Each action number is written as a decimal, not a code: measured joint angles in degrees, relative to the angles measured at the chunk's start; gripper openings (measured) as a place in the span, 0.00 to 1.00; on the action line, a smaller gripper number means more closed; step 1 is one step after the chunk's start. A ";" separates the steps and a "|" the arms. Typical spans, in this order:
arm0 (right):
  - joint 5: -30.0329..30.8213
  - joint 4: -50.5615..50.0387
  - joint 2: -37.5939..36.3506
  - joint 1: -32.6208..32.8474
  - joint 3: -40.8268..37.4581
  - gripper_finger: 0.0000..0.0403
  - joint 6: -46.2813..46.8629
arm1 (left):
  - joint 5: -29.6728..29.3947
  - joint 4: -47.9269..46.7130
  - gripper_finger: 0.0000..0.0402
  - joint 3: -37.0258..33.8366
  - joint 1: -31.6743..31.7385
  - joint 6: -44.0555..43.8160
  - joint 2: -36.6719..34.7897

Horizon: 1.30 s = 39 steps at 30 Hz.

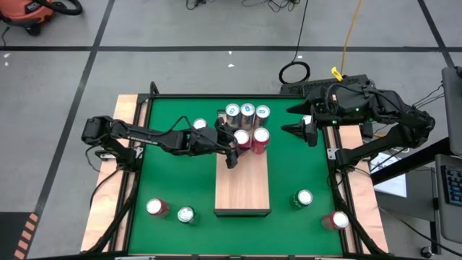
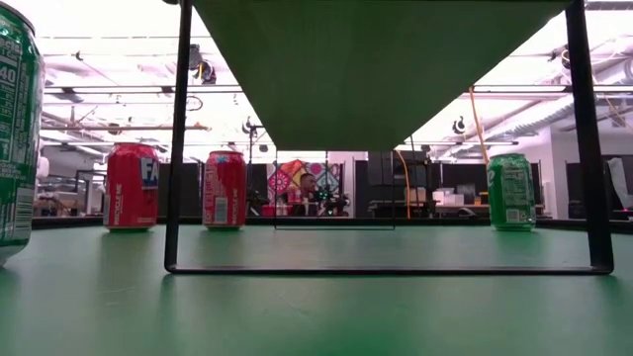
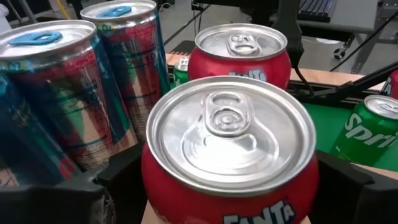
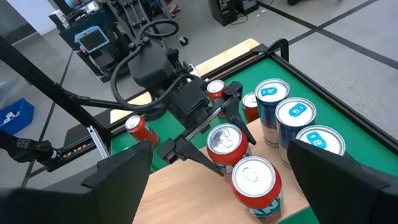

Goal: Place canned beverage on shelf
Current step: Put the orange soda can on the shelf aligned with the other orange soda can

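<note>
Watching: I am driving both arms from far away and looking down on the green counter (image 1: 162,166).
Shelf: the long block of pale brown wood (image 1: 242,189) lies flat in the middle of the counter.
Can in hand: a red soda can with a silver top (image 4: 225,139) stands upright on the far end of the shelf.
Left pincer: the left pincer (image 1: 238,143) sits around that red can. I cannot tell if it squeezes the can or has let go.
Right pincer: the right pincer (image 1: 307,130) hangs near the far right side of the counter, spread wide, with nothing in it.
Neighbour can: a second red soda can (image 1: 260,136) stands on the shelf just beside the first one.
Blue cans: three shiny blue and silver cans (image 1: 247,110) stand in a row on the far end of the shelf, I think.
Done: two red cans and three blue cans are up on the shelf, as far as I can see.
Left to do: the left pincer must come away without knocking the can over.
Waiting cans: a red can (image 1: 155,207) and a green can (image 1: 186,214) stand near the left front corner. A green can (image 1: 304,198) and a red can (image 1: 338,219) stand near the right front corner. None of these four is on the shelf yet.
My guess: the job is under halfway.
</note>
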 joint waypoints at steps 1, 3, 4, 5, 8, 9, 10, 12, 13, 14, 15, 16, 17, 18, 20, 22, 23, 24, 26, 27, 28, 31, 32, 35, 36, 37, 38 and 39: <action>0.00 -0.08 0.00 0.02 0.00 0.91 -0.02 | 0.00 -0.14 0.84 0.00 0.00 0.00 -0.14; 0.00 -0.58 0.00 0.00 0.00 0.91 -0.07 | 0.01 -0.18 0.84 0.00 0.00 0.00 -0.55; 0.00 -1.08 0.00 0.00 0.00 0.91 -0.07 | 0.01 -0.18 0.84 0.00 0.00 0.02 -0.88; -0.02 -1.74 0.00 0.00 0.00 0.91 -0.04 | 0.01 -0.35 0.84 0.00 0.00 0.09 -1.37; -0.07 -3.49 0.01 0.00 0.00 0.91 0.66 | 0.03 -3.55 0.84 0.22 0.00 0.36 -2.55; -0.08 -3.73 0.02 0.01 0.00 0.91 0.85 | 0.08 -5.30 0.84 0.30 0.00 0.30 -2.76; -0.17 -3.85 0.02 0.00 0.00 0.91 0.85 | 0.20 -7.03 0.84 0.48 0.00 0.29 -2.86; -0.17 -3.86 0.02 0.02 0.00 0.91 0.78 | 1.23 -9.84 0.84 0.66 -0.15 0.28 -3.42; -0.21 -3.94 0.02 0.02 0.00 0.91 0.68 | 1.96 -10.74 0.84 0.66 -0.15 0.24 -3.86; -0.20 -3.99 0.02 0.01 0.00 0.91 0.58 | 2.54 -10.99 0.84 0.67 -0.19 -0.05 -4.35; -0.20 -4.00 0.02 0.00 0.00 0.91 0.33 | 2.61 -11.40 0.84 0.73 -0.40 -0.31 -4.80; -0.21 -4.01 0.02 0.01 0.00 0.91 0.16 | 2.57 -11.86 0.84 0.80 -0.54 -1.06 -5.22; -0.20 -4.04 0.02 0.00 0.00 0.91 0.12 | 2.54 -13.06 0.84 0.81 -0.74 -1.53 -5.83; -0.20 -4.07 0.02 0.00 0.00 0.91 0.11 | 2.52 -14.73 0.84 0.81 -0.94 -1.73 -6.50; -0.17 -4.07 0.02 0.00 0.00 0.91 0.13 | 2.41 -17.34 0.84 0.85 -1.27 -2.06 -7.55; -0.17 -4.07 0.04 0.02 0.00 0.91 0.07 | 2.31 -21.56 0.84 0.85 -1.55 -2.24 -8.28; -0.13 -4.07 0.04 0.00 0.00 0.91 0.01 | 2.14 -23.44 0.84 0.85 -1.57 -2.66 -8.36; -0.13 -4.07 0.04 0.01 0.00 0.91 -0.08 | 2.05 -24.92 0.84 0.84 -1.57 -2.99 -8.36; -0.13 -4.07 0.04 0.01 0.00 0.91 -0.42 | 1.94 -26.74 0.84 0.81 -1.60 -3.13 -8.36; -0.13 -4.07 0.08 0.00 0.00 0.91 -0.44 | 1.90 -26.94 0.84 0.81 -1.65 -3.15 -8.36; -0.13 -4.05 0.10 0.01 0.00 0.91 -0.44 | 1.88 -26.90 0.84 0.81 -1.74 -3.17 -8.36; -0.11 -4.06 0.13 0.00 0.00 0.91 -0.44 | 0.01 -26.75 0.83 0.81 -1.94 -5.49 -7.92; -0.11 -4.04 0.13 0.00 0.00 0.91 -0.44 | -0.65 -26.76 0.82 0.81 -1.97 -6.51 -7.69; -0.09 -4.04 0.13 0.00 0.00 0.91 -0.44 | -1.24 -26.76 0.76 0.39 -1.87 -7.66 -7.48; -0.09 -4.06 0.13 0.00 0.00 0.91 -0.44 | -1.35 -26.47 0.74 0.39 -1.86 -7.65 -7.49; -0.09 -4.07 0.13 0.02 0.00 0.91 -0.44 | -1.35 -26.38 0.72 0.39 -1.88 -7.63 -7.51; -0.09 -4.07 0.13 0.02 0.00 0.91 -0.44 | -1.33 -26.45 0.70 0.39 -1.90 -7.64 -7.51; -0.07 -4.04 0.13 0.01 0.00 0.91 -0.44 | -1.33 -26.50 0.67 0.39 -1.93 -7.63 -7.48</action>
